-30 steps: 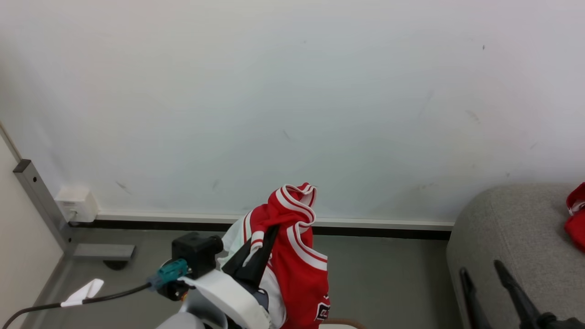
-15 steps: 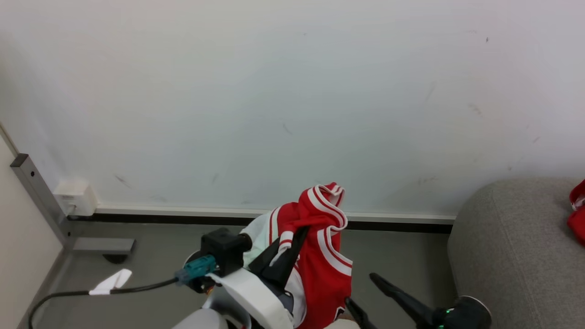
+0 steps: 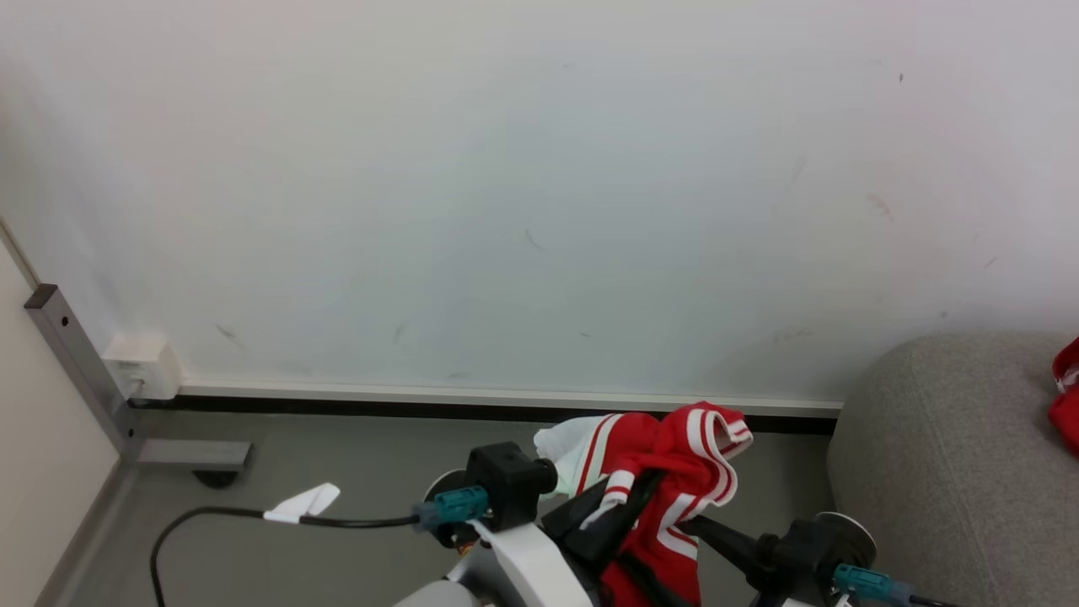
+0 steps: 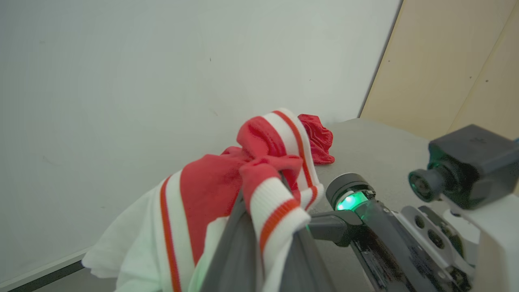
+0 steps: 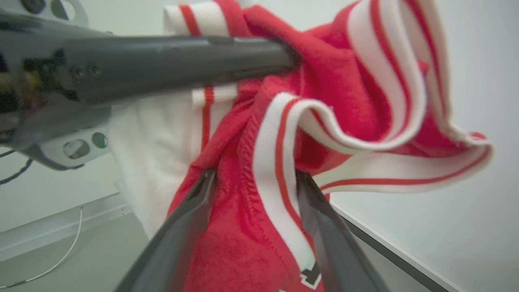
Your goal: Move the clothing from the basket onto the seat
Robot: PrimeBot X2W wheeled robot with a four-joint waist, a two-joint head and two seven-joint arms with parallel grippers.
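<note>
- The red garment [image 3: 683,455] hangs bunched in the air just left of the seat [image 3: 927,455]. It is near the seat's rounded corner but apart from it, above the floor [image 3: 337,455].
- The left gripper [image 3: 649,485] is clamped on the garment's striped white trim, with its two fingers pressed together on the cloth.
- The right gripper [image 5: 256,174] has its fingers spread, one on each side of a red-and-white fold lower down. They have not closed on it.
- A second red garment [image 4: 320,138] already lies on the seat, at its far side by the wall.
- The step in hand looks like the carry to the seat, with the right gripper set to take a second hold.
- The next move likely calls for the right gripper to close on that fold. The left gripper would then let go, and the right arm alone would swing over the seat and let go well inside its edge, so the loose tail does not slide off.
- A small black-and-white badge [image 5: 310,278] sits at the garment's lower part, cut off by the view's edge and unreadable.
- The white tag [image 3: 303,503] on the cable [image 3: 211,514], well left of the seat, shows no writing I can make out.
</note>
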